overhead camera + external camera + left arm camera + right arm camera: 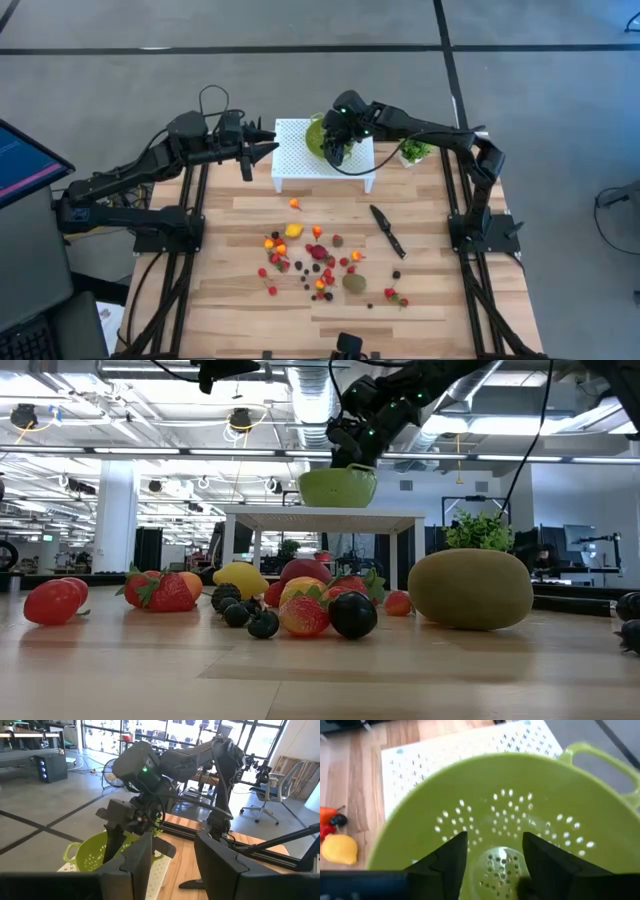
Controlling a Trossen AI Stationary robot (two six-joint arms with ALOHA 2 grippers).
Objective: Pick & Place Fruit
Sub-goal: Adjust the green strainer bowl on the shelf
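Observation:
Many tiny fruits [318, 256] lie scattered on the wooden table, among them a yellow one [293, 231] and a larger brown-green one [470, 588]. A green colander [520, 805] stands on a white perforated stand [300, 160] at the far edge. My right gripper [492, 862] hangs open over the colander's bowl, slanting down, with nothing between its fingers. My left gripper [172, 865] is open and level, to the left of the stand [262, 150], pointing toward it, with nothing in it.
A black knife [387, 230] lies on the table right of the fruit. A small green potted plant [413, 151] stands at the far right beside the stand. Bare wood shows along the near edge and at the left.

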